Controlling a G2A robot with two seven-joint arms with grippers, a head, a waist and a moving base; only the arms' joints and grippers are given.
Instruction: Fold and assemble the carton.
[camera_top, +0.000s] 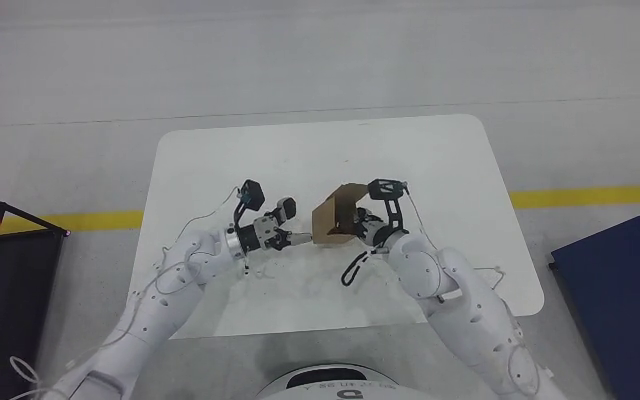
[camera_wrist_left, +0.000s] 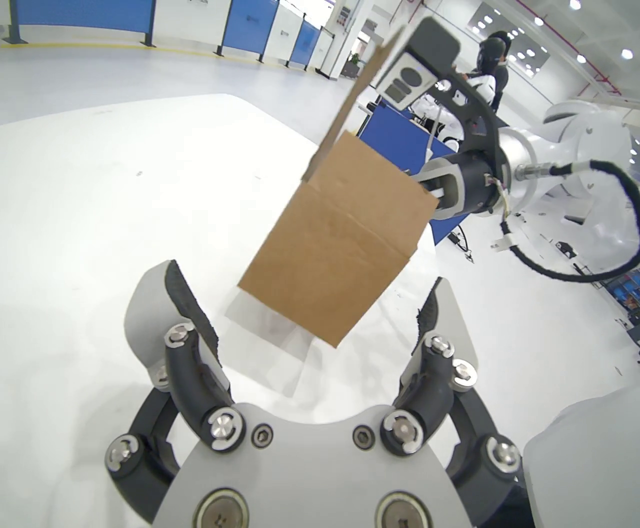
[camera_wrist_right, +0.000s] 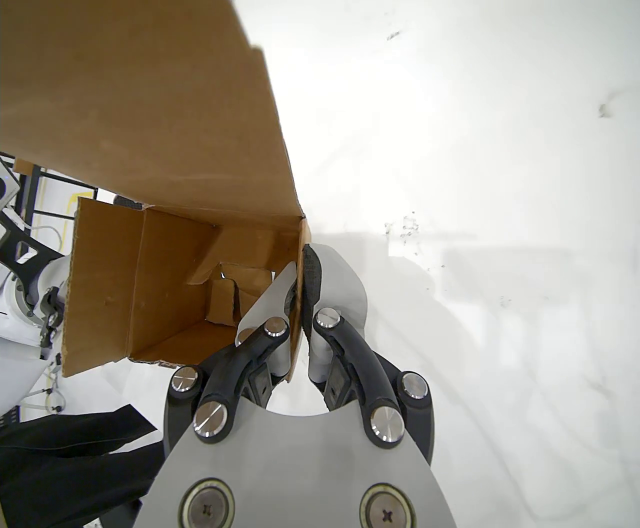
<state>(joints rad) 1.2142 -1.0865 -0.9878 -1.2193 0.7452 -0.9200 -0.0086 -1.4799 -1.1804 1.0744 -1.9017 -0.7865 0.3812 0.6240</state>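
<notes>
We are pinching one wall of the brown cardboard carton (camera_wrist_right: 150, 125) between the fingers of our right gripper (camera_wrist_right: 300, 270), keeping it tilted just above the white round-cornered table (camera_top: 200, 180), one flap sticking out. Our left gripper (camera_wrist_left: 306, 280) is hovering beside the carton's closed face, its fingers spread wide and touching nothing.

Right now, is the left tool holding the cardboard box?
No, the left tool is open, its fingers spread wide of the box, which the right tool pinches by one wall.
</notes>
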